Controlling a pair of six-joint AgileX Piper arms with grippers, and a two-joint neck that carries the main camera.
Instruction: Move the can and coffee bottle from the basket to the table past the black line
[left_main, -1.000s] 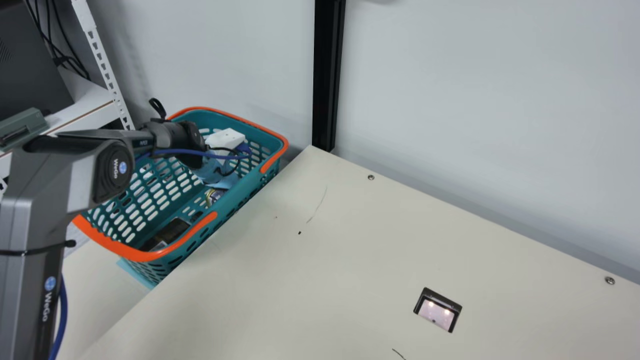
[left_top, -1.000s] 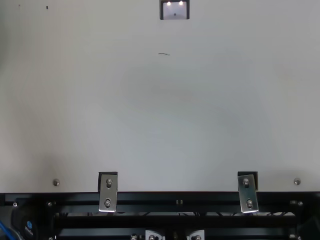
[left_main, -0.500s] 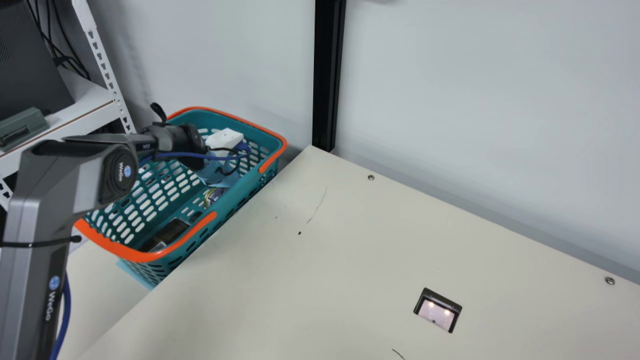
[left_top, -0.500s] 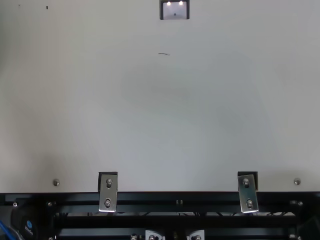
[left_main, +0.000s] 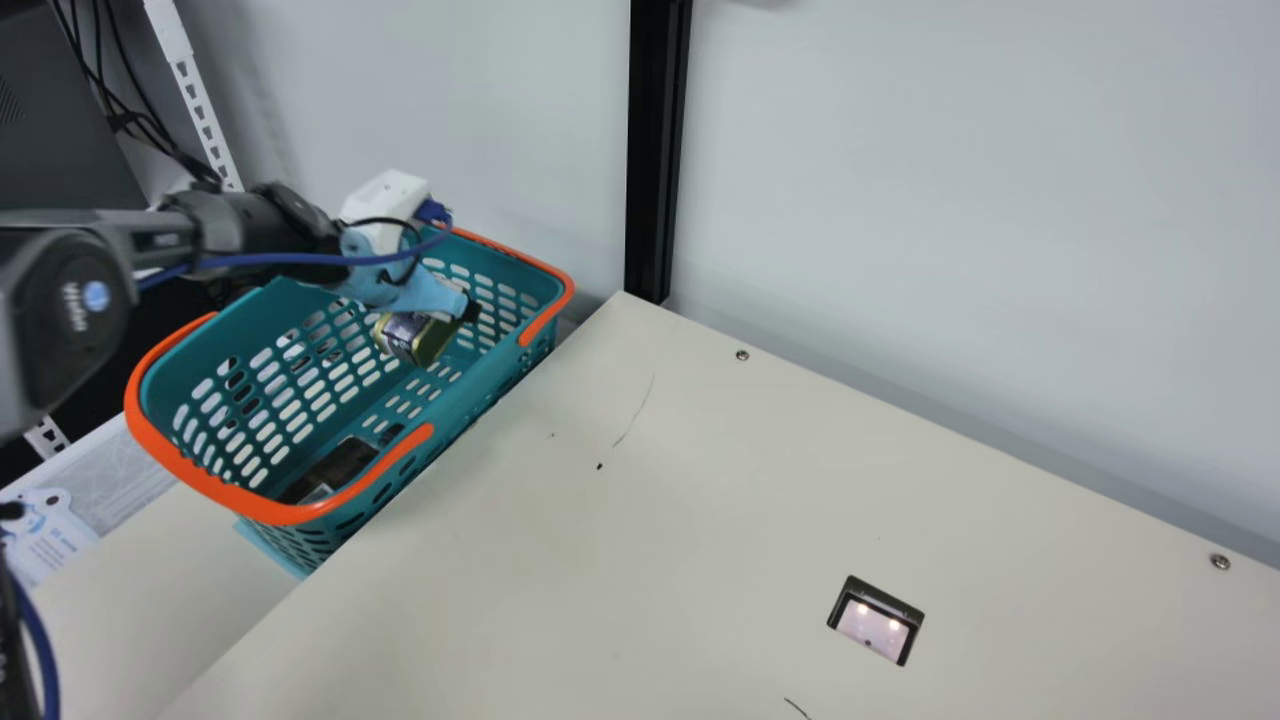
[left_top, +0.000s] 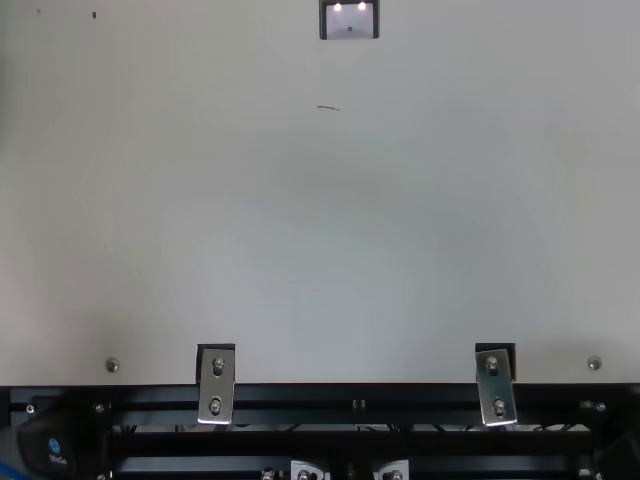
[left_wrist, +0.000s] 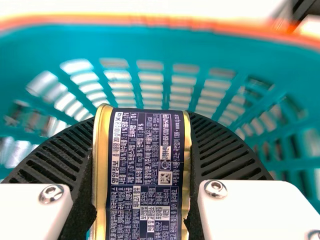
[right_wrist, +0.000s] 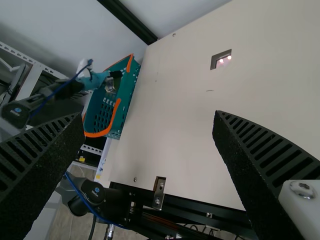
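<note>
Squeezing the can (left_main: 404, 334), dark with gold edges, between the fingers of the left gripper (left_main: 437, 325), inside the blue-green basket (left_main: 490, 385). Showing a dark thing (left_main: 343, 460), too unclear to name, lying low in the same basket, apart from the can. Holding the fingers of the right gripper (right_wrist: 150, 120) wide apart, in front of the worktop (left_main: 700, 550).
</note>
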